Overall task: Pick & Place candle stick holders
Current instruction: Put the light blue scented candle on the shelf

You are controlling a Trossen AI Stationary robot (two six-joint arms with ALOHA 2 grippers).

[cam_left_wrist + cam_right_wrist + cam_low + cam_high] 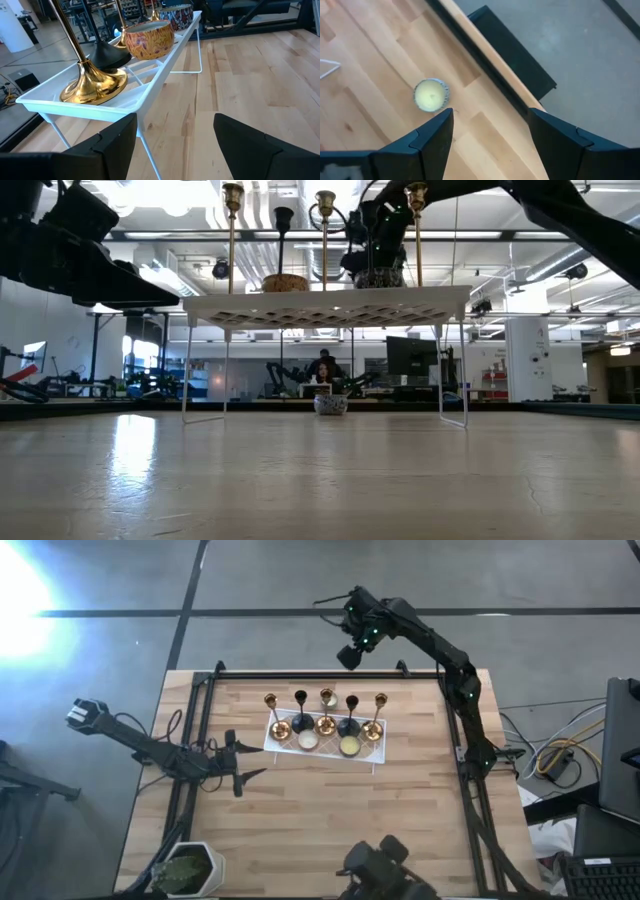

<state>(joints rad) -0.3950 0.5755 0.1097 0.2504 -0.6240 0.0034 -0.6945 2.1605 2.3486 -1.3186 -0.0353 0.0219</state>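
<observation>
Both tools gape empty — left tool [238, 762] low, right tool [350, 657] raised.

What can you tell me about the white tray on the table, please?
The white tray is a long, narrow rectangular rack with a lattice floor and a low rim, plastic-looking, raised level on thin white wire legs on the wooden table. It carries five candle stick holders in a row, gold and black alternating, and two round candle tins. The left gripper, open, faces one end without touching.
</observation>
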